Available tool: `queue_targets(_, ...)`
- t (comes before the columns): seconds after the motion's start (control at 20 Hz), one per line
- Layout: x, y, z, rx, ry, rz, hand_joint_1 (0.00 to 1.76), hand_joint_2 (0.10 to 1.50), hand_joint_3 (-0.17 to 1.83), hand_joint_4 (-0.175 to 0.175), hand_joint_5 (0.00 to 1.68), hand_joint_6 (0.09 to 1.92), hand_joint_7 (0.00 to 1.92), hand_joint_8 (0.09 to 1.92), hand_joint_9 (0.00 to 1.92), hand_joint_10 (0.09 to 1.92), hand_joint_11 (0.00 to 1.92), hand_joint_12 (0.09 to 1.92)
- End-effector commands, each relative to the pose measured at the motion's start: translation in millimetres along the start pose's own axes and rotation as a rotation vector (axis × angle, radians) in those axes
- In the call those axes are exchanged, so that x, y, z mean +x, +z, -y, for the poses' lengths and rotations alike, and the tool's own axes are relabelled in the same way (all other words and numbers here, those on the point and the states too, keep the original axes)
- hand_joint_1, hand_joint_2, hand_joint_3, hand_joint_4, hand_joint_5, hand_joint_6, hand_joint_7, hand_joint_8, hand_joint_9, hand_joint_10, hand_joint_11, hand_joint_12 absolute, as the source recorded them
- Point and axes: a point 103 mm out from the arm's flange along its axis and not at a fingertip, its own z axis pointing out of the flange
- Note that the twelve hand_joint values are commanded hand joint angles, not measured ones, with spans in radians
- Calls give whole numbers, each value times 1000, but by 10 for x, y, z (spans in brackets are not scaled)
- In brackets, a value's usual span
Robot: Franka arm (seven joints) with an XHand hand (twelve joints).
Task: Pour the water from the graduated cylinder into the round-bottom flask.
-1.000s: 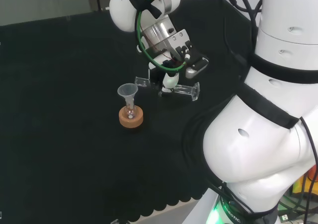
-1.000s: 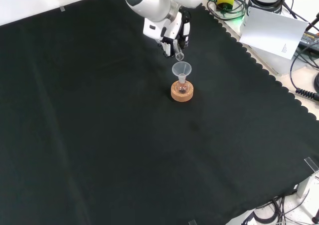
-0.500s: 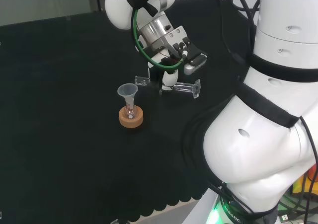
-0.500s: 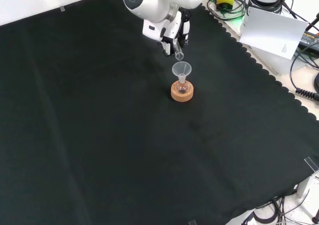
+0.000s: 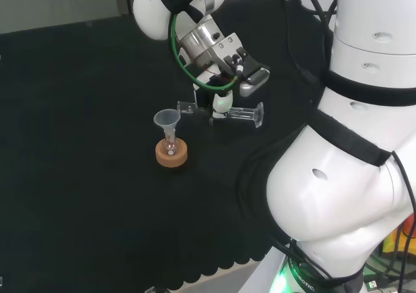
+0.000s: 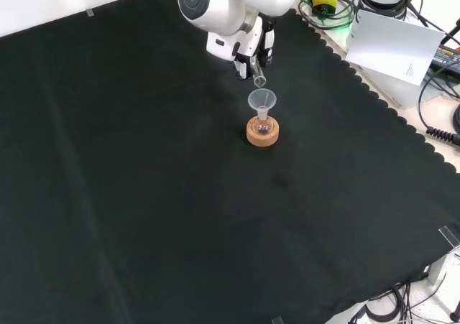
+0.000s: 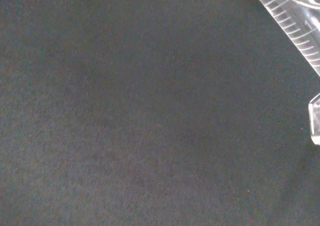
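In the head view the hand (image 5: 223,101) is shut on a clear graduated cylinder (image 5: 242,114), which lies almost level in the air. Its mouth points left and ends just above and right of a clear funnel (image 5: 167,119). The funnel stands in a small round-bottom flask (image 5: 170,147) on a cork ring (image 5: 171,155). In the front view the hand (image 6: 249,51) hangs just beyond the funnel (image 6: 262,98), and the cylinder's mouth (image 6: 259,79) sits a little above it. The flask (image 6: 263,127) rests on the cork ring (image 6: 262,136). The wrist view catches the cylinder's graduated wall (image 7: 296,28) over black cloth.
The arm's big white links (image 5: 344,176) stand at the head view's right. The cloth's scalloped edge (image 6: 374,94) runs down the front view's right, with a white sheet (image 6: 394,45) and cables (image 6: 442,108) beyond it.
The hand has drawn slightly up and back, and the cylinder's base end has risen, so the cylinder lies closer to level. Flask, funnel and ring have not moved.
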Motion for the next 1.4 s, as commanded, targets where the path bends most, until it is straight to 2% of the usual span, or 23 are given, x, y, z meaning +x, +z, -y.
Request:
queue_targets(0.05,24,-43,23,8,7,18,1139,1138,-8,-151,957,1053,1217,404,1455,87,1348,697)
queue_targets(0.6,105,-119,39,38,9,47,1139,1138,-8,-150,957,1053,1220,396,1456,87,1349,695)
queue_targets(1.4,124,-158,60,78,36,85,1139,1138,-8,-150,957,1054,1222,390,1457,87,1350,693)
